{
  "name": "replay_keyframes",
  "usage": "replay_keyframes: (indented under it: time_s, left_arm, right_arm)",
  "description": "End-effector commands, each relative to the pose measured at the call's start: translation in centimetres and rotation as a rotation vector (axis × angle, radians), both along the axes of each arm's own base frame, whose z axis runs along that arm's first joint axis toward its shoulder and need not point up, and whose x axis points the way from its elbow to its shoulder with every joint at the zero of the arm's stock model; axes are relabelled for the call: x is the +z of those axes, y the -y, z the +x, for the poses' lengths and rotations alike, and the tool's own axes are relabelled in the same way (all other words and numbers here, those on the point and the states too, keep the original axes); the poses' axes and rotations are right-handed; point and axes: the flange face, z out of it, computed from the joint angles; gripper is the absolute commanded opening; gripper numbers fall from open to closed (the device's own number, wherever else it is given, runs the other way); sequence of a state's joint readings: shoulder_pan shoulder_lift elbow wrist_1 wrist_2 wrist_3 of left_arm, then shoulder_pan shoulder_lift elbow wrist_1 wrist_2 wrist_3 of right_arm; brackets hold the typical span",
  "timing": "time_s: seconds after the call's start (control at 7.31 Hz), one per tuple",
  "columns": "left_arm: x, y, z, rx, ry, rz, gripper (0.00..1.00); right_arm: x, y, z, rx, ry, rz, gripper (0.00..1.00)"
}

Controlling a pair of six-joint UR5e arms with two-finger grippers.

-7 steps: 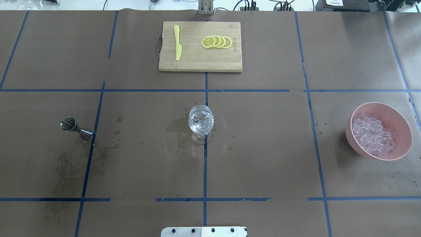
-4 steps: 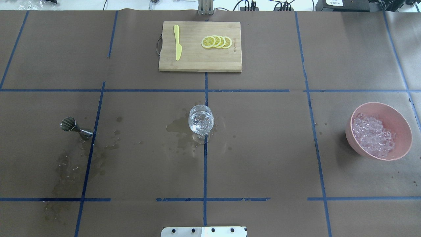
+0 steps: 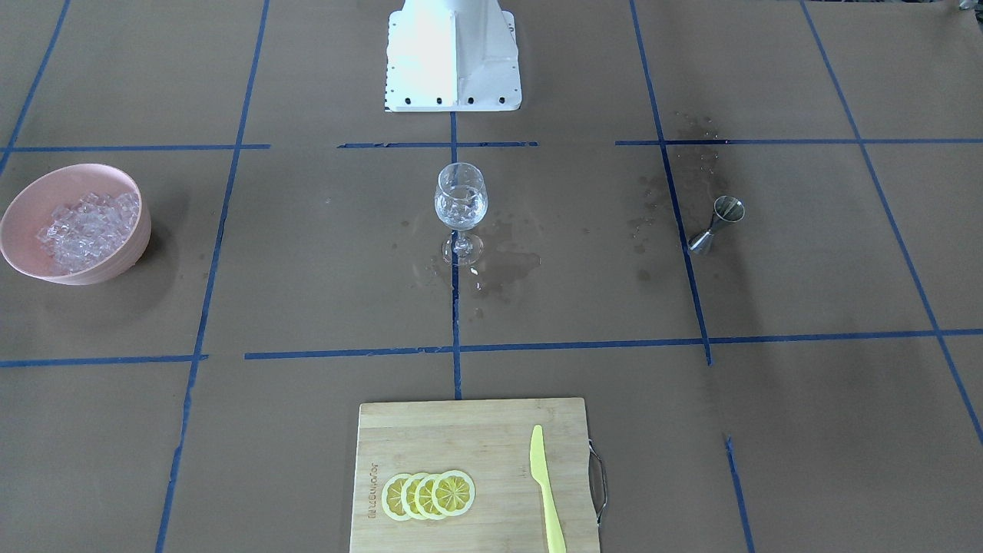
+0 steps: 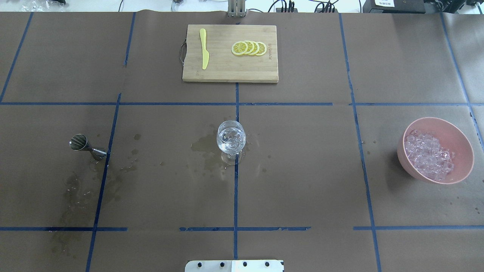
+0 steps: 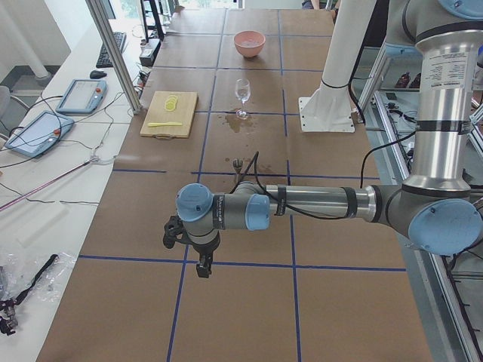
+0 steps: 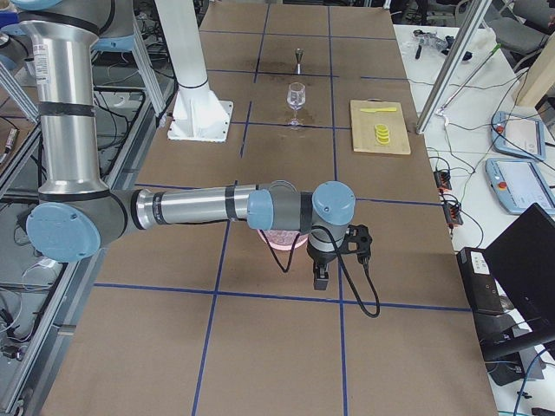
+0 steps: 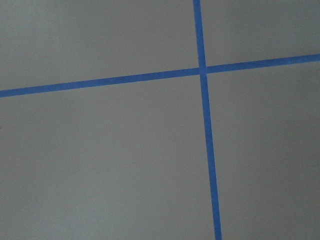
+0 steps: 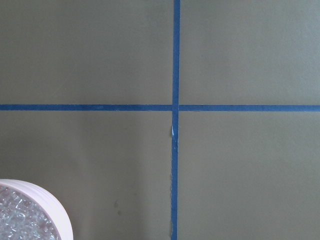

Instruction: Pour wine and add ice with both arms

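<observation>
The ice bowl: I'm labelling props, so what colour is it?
The bowl is pale pink, shown best in the overhead exterior view.

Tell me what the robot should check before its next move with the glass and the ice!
1. Glass standing upright: ok.
2. Bowl upright, with ice in it: ok.
3. Table dry around the glass: not ok, there are wet patches beside its foot.
4. Metal measuring cup well away from the glass: ok.
5. Left arm's fingers and right arm's fingers open: cannot tell, they show only in the side views.
6. Both arms away from the glass: ok.
</observation>
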State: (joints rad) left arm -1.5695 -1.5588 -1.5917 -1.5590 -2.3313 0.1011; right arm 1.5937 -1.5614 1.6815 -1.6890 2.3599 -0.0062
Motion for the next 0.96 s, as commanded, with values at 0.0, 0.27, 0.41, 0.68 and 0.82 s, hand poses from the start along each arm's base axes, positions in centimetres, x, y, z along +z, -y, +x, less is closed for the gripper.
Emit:
replay_keyframes:
  time_s: [0.0, 0.27, 0.41, 0.68, 0.82]
  left_arm:
    - [0.0, 0.0, -0.1, -0.006, 0.0, 0.002, 1.0]
    - [-0.1, 0.0, -0.1, -0.005, 0.0, 0.004, 1.0]
    - [-0.2, 0.0, -0.1, -0.003, 0.001, 0.007, 1.0]
    - [-0.2, 0.0, -0.1, -0.003, 0.001, 0.007, 1.0]
    - [-0.2, 0.0, -0.1, -0.005, 0.001, 0.006, 1.0]
  right_arm:
    - [1.3, -1.2, 1.2, 0.007, 0.001, -0.009, 1.0]
    - [2.5, -2.4, 1.1, 0.01, -0.007, 0.04, 1.0]
    - [3.5, -2.6, 1.1, 0.029, -0.003, 0.04, 1.0]
    - [4.8, -2.9, 1.1, 0.034, -0.001, 0.021, 1.0]
    - [4.8, -2.9, 1.1, 0.033, 0.003, 0.02, 1.0]
